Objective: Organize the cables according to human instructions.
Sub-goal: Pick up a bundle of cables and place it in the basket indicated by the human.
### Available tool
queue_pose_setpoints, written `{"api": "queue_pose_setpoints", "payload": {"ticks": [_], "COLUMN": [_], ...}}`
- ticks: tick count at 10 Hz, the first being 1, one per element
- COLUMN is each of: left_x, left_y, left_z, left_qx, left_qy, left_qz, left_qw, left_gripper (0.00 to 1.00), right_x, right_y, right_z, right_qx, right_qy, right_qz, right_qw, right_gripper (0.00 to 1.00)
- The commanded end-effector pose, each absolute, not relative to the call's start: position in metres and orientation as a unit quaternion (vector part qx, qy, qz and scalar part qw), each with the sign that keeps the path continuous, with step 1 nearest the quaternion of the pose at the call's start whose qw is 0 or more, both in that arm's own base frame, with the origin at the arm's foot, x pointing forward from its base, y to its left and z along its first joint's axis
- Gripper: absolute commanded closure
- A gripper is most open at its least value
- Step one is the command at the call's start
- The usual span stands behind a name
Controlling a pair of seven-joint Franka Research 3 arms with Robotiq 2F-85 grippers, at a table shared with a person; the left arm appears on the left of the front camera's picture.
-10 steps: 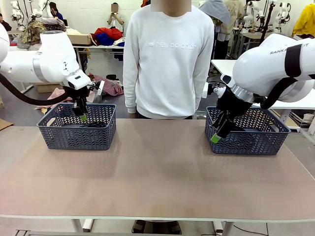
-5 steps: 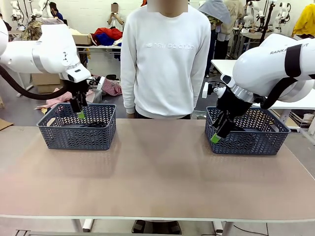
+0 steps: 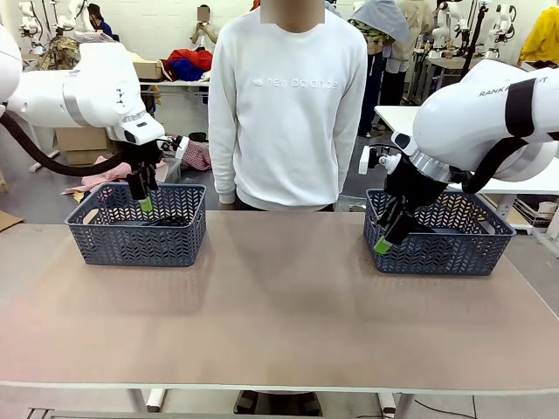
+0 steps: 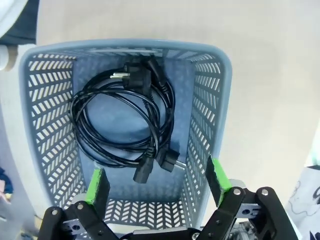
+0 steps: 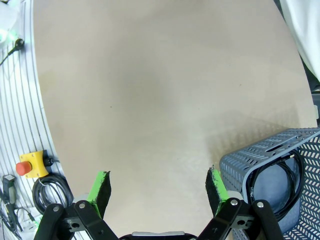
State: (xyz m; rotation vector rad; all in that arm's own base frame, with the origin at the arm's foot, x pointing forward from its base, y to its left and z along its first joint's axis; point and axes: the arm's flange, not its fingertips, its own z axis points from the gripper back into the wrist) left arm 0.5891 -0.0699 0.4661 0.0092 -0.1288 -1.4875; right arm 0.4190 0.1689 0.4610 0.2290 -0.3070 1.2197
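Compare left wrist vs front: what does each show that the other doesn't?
Left wrist alone: the inside of the left basket from above, with coiled black cables and their plugs lying on its floor, and the left gripper open and empty over them.

Front alone: most of the person at the far side of the table, the right basket, and the right gripper by that basket's near left corner.

Both: the left basket, the left gripper above it, and the tan tabletop.
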Motion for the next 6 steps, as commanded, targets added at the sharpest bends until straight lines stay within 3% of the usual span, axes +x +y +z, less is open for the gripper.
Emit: {"api": "queue_pose_setpoints", "payload": {"ticks": [1, 6], "left_x": [0.5878, 0.5878], "left_y": [-0.0689, -0.0689], "left_z": [0.4698, 0.4698], "left_qx": [0.012, 0.012], "left_qy": [-0.062, -0.062], "left_qz": [-0.68, -0.68], "left_qw": [0.73, 0.73], "left_gripper": [0.0, 0.0], "right_x": [0.4198, 0.4198], "right_y": [0.1694, 0.1694], "right_z": [0.4632, 0.4632], "right_qx": [0.107, 0.107], "right_qy": [-0.142, -0.142], "right_qz": [0.568, 0.568], "right_qw": [0.803, 0.803], "right_gripper": [0.0, 0.0]}}
